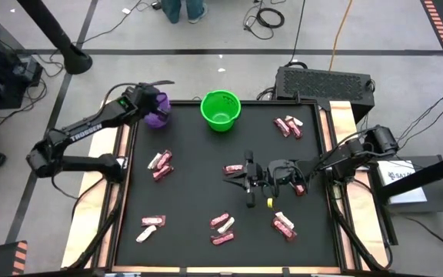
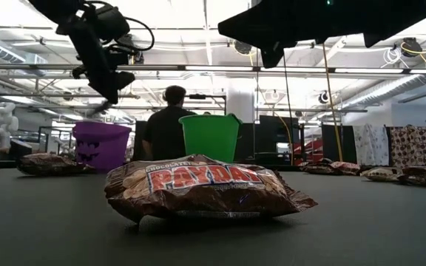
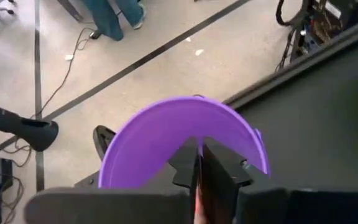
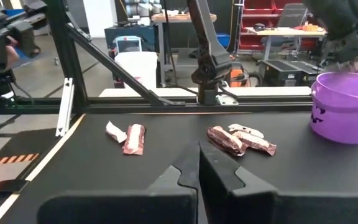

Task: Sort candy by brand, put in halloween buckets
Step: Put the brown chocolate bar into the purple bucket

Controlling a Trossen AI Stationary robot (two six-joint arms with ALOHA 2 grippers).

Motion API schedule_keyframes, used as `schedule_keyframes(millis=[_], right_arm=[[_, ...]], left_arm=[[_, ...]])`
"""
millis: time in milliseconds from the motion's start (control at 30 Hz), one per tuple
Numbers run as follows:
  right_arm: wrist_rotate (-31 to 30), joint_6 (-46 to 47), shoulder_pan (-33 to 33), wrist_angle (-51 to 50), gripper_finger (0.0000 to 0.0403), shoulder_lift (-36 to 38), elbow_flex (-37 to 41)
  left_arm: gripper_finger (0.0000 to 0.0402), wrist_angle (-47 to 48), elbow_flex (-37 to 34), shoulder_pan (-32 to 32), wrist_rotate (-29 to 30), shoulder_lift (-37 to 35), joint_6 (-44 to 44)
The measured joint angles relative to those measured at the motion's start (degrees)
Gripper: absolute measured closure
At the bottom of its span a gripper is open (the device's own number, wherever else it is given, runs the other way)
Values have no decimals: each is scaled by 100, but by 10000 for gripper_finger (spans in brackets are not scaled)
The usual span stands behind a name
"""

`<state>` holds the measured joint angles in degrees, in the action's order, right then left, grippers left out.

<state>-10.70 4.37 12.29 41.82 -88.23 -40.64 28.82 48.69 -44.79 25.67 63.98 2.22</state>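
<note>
The purple bucket point(image 1: 158, 110) stands at the table's far left, the green bucket point(image 1: 221, 110) to its right. My left gripper point(image 3: 199, 163) hovers over the purple bucket point(image 3: 166, 134), shut, with a pink-red sliver point(image 3: 196, 208) between its fingers. My right gripper point(image 4: 198, 163) is shut and empty, raised above mid-table point(image 1: 237, 178) and pointing left, beside a pink-red candy point(image 1: 232, 168). Pink-red and white candies lie in small groups point(image 1: 160, 163) point(image 1: 288, 127) point(image 1: 222, 228). A Payday bar point(image 2: 198, 185) lies close before the low camera. My left gripper pinches a pink-red candy between its two fingers; only a thin sliver point(image 3: 196, 208) shows far back between them, so which part it holds cannot be told. The fingers point down over the purple bucket's mouth point(image 3: 160, 124), and the candy is lifted clear.
More candy lies at the near left point(image 1: 150, 227) and near right point(image 1: 284, 225), some beneath my right arm point(image 1: 299, 187). A small yellow thing point(image 1: 269, 202) lies near it. A person point(image 2: 170, 122) stands beyond the far edge. Bare black table point(image 1: 194, 192) lies between the groups.
</note>
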Motion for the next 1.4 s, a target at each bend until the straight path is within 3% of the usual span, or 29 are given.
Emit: schedule_keyframes(millis=[300, 567, 633, 733, 867, 1033, 1200, 1400], right_arm=[[2, -10, 1, -116, 403, 0, 0], [4, 39, 1, -42, 403, 0, 0], [4, 82, 2, 4, 403, 0, 0], [5, 141, 5, 4, 403, 0, 0], [8, 172, 18, 5, 403, 0, 0], [11, 340, 18, 4, 403, 0, 0], [11, 289, 18, 4, 403, 0, 0], [9, 101, 18, 9, 403, 0, 0]], left_arm=[[304, -80, 4, -289, -404, 63, -283], [302, 148, 9, 493, -3685, -121, -254], [302, 336, 13, 882, -4212, -122, -203], [302, 579, -10, 1700, -4522, -122, -130], [302, 601, -205, 2948, -4425, -122, 217], [301, 887, -605, 4023, -3267, -119, 1112], [301, 1042, -860, 4295, -1835, -90, 1723], [301, 1146, -861, 4250, -1667, 215, 1983]])
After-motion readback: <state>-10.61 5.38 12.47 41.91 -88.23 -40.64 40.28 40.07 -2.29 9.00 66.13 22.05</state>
